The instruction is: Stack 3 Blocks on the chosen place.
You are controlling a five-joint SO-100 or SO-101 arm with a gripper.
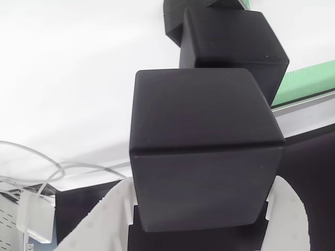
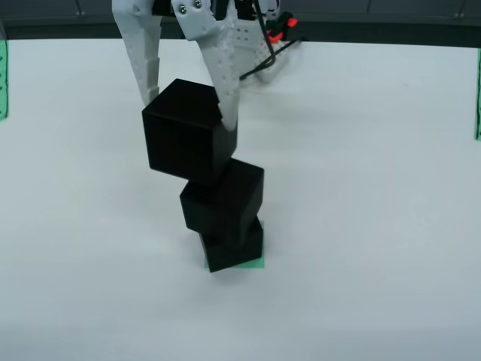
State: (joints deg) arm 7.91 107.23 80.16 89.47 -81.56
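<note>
In the front view three black blocks form a leaning stack. The bottom block (image 2: 234,247) sits on the chosen place, a green patch (image 2: 257,263) that peeks out beside it. The middle block (image 2: 223,201) rests on it, turned a little. The top block (image 2: 186,131) sits offset to the left on the middle one, and my gripper (image 2: 189,113) is shut on it, a white finger on each side. The view that rides on the gripper has the held block (image 1: 204,151) between the white fingers (image 1: 104,222), with the middle block (image 1: 235,42) and bottom block (image 1: 174,21) beyond.
A long green striped strip (image 1: 306,81) runs along the white table's edge. Grey cables (image 1: 36,157) and a white adapter (image 1: 35,217) lie off the table. Red and black wires (image 2: 276,31) trail behind the arm. Green strips (image 2: 2,75) mark both side edges.
</note>
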